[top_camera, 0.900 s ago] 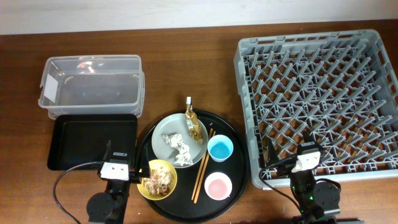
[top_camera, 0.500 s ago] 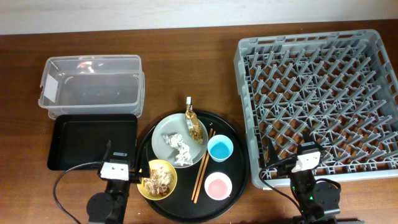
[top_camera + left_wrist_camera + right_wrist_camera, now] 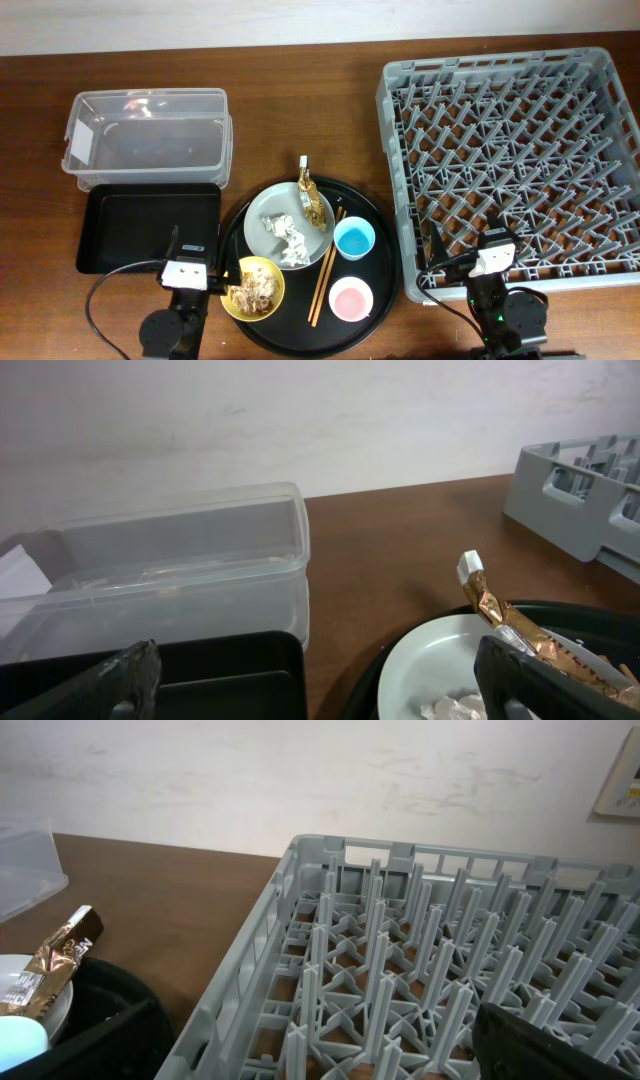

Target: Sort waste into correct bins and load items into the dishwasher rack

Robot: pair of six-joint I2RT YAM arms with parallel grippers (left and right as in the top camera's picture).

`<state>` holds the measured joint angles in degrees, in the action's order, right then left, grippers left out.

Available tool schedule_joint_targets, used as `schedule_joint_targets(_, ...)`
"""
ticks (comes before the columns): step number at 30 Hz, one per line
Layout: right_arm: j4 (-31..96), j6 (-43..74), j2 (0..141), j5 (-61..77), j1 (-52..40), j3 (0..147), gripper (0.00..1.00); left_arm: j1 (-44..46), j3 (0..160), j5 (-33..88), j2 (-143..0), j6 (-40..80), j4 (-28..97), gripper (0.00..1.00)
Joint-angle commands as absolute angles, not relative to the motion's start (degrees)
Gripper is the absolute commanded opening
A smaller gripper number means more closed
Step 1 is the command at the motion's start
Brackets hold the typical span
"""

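A pale grey plate [image 3: 268, 212] on the round black tray [image 3: 380, 275] holds white tissue [image 3: 291, 240] and a brown-gold wrapper [image 3: 312, 200]. The yellow bowl [image 3: 270, 272] holds brown food scraps [image 3: 254, 288]. A blue cup [image 3: 354, 239], a pink cup [image 3: 351, 299] and chopsticks [image 3: 326, 268] sit on the same tray. The clear tub [image 3: 147, 135] and the shallow black tray [image 3: 148, 228] stand at the left, the grey rack [image 3: 515, 170] at the right. My left gripper [image 3: 192, 262] [image 3: 320, 695] is open and empty by the black tray. My right gripper [image 3: 478, 258] [image 3: 320, 1055] is open and empty at the rack's near edge.
Cables trail from both grippers at the table's front edge. The brown wooden table [image 3: 300, 110] is bare behind the round tray, with a pale wall behind it. In the left wrist view the wrapper [image 3: 510, 625] rests on the plate [image 3: 420, 670].
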<state>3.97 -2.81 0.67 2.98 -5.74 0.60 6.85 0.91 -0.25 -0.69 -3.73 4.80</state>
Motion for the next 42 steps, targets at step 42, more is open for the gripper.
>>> schedule_joint_targets(42,61.5,3.9,42.5,5.3,-5.9,52.1,0.99,7.1,59.0,17.9,-64.9,0.4,51.5,0.99)
